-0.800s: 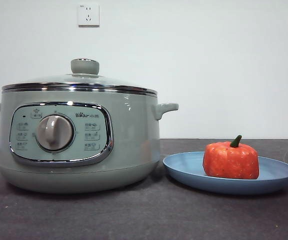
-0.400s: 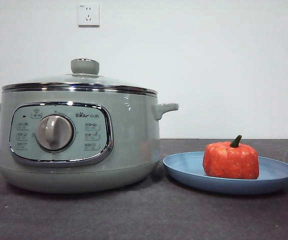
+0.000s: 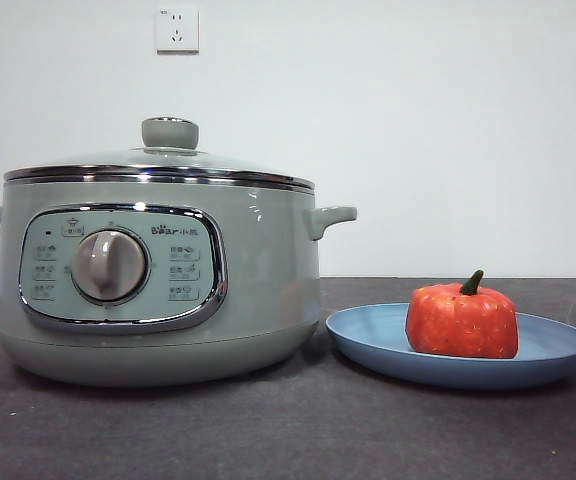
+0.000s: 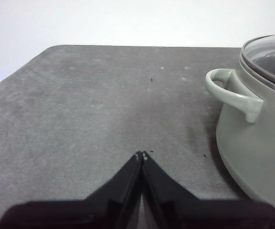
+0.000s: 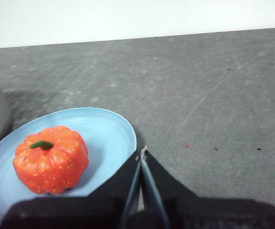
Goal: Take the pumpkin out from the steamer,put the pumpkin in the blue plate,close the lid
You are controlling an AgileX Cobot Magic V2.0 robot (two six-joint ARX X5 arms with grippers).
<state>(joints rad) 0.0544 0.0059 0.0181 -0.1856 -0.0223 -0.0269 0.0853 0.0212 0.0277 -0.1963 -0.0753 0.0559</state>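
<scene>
The right gripper (image 5: 141, 151) is being held with its jaws pressed together on nothing, just above the table beside the near rim of the blue plate (image 5: 106, 129). The pumpkin (image 5: 51, 159) is being carried by that plate, upright and a little off its middle, near the gripper but not touched by it. In the front view the pumpkin (image 3: 462, 320) is being shown seated in the blue plate (image 3: 368, 335), which is lying just beside the steamer (image 3: 258, 280), toward the table's right edge.

The left gripper (image 4: 142, 155) is likewise being kept clenched and empty over bare table, near the steamer's side handle (image 4: 233, 93) but apart from it. The lid (image 3: 158, 165) is being seen seated flat on the steamer's chrome rim.

All three steps are being judged as done; nothing further is being called for beyond keeping both arms clear of the things.
</scene>
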